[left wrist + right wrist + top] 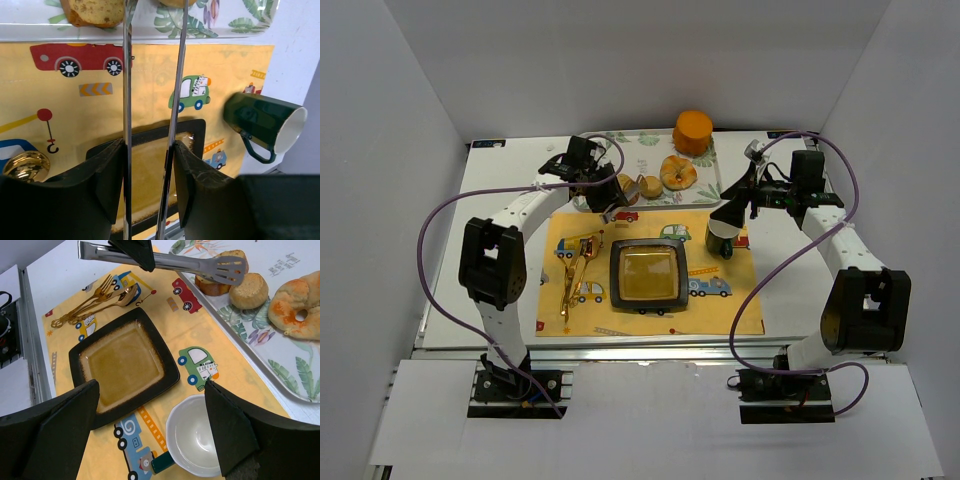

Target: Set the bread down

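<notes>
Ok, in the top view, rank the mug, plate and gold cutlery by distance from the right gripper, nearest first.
1. Mug: right beside the right gripper, on the right side of the mat.
2. Plate: middle of the mat, left of the mug.
3. Gold cutlery: left part of the mat, beyond the plate.

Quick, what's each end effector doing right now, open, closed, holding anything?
Left end effector: closed on the long silver metal tongs.
Right end effector: open, holding nothing.
</notes>
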Controlling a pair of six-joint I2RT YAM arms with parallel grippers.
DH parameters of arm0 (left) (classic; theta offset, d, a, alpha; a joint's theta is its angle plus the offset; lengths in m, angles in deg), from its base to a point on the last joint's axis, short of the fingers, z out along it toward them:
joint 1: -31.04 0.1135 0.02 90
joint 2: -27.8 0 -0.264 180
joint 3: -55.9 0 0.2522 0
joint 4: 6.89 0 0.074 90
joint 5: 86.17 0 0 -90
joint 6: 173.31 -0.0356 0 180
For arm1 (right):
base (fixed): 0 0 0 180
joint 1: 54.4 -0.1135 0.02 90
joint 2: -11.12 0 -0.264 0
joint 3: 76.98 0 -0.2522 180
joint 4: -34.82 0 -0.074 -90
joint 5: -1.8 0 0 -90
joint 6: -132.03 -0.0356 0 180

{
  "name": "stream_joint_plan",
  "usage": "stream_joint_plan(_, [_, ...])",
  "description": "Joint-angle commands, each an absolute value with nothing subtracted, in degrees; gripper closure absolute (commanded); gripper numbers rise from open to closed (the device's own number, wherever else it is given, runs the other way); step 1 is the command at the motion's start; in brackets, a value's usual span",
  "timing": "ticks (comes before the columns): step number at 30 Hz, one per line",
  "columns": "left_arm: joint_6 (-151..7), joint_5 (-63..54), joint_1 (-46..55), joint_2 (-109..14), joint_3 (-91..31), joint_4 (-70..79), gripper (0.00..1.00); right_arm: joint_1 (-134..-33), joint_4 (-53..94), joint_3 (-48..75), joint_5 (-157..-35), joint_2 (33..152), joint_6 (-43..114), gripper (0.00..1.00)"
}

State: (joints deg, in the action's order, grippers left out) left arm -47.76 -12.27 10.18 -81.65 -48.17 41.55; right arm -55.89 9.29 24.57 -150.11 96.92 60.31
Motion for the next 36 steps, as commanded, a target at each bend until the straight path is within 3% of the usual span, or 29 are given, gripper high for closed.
stream_joint_plan(1, [-46.3,-15.0,9.9,-80.5,-49.1,39.4,0.48,-55.5,11.6,25.2,-151.9,94.8,59.8,0.11])
stream_joint_plan(24, [-43.4,-14.9,9.8,-84.2,-50.6,40.0,0.49,-55.0,12.9,26.2,-152.5,94.3,59.1,0.1])
stream_joint_plan(28, [-42.9,-15.5,9.8,-83.9,-49.9,39.0,0.58,-55.0,12.9,26.3,-152.5,94.1,59.2,0.11])
stream_joint_plan(36, [-42.3,-16.6,9.8,-81.6,-46.8,36.1,0.87,-55.1,12.9,26.4,-152.8,93.7,59.2,0.11])
